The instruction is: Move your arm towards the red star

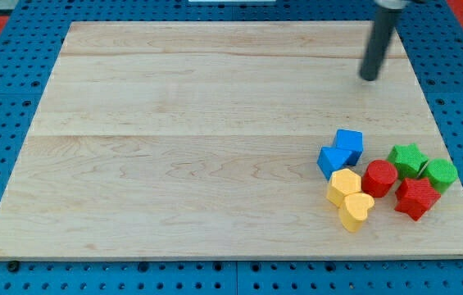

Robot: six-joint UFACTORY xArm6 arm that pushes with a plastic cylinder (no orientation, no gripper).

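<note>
Rod hangs in from the view's top right corner, dark, straight, slightly slanted. No jaws on this arm to open or close, just the tip (369,78), resting on bare wood, touching no block.

All blocks sit well apart from the tip, toward the view's bottom, in one tight cluster near the board's lower right.

Nearest the tip: blue cube-like block (349,142), with a blue triangular block (331,160) just beside it on the view's left.

Further down: red cylinder (379,178) in the middle of the cluster. Green star (407,159) to its right, a second green block (441,174), shape unclear, at the far right edge.

Red star (416,197): below the green pair, right of the red cylinder, farthest-down red piece. Tip is far above it, a little to the view's left.

Two yellow blocks (345,187) (356,210), rounded, possibly hearts, side by side at cluster's lower left.

Wooden board (198,147) lies on blue pegboard (2,90). No writing, labels or brands readable anywhere.
</note>
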